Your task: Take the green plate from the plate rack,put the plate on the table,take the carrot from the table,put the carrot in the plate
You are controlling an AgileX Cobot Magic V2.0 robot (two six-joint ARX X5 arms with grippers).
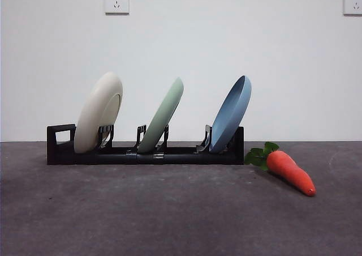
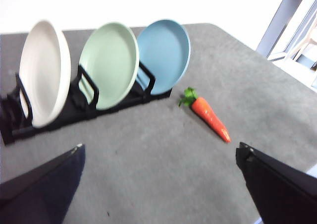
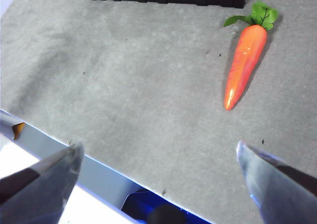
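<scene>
**Both grippers wide and empty above the table; green plate in the rack**

Nearest the cameras, the left gripper (image 2: pixel 158 172) hung over the table (image 2: pixel 148 154) with its jaws spread wide and nothing between them; only the jaw tips showed. The right gripper (image 3: pixel 156 177) hung by the table's near edge, also spread wide and empty, its jaws blurred and cut off. Neither arm appeared in the front view.

Farther in, the carrot (image 1: pixel 289 172) lay flat on the table, leaves toward the plate rack (image 1: pixel 169 154), just off the rack's handle-free end and apart from it.

Behind, the rack held three leaning plates: the cream-white plate (image 1: pixel 99 111) by the loop handle, the green plate (image 1: pixel 164 114) in the middle slot, and the blue plate (image 1: pixel 232 113). The right wrist view cut off all but the plates' lowest edges.
</scene>
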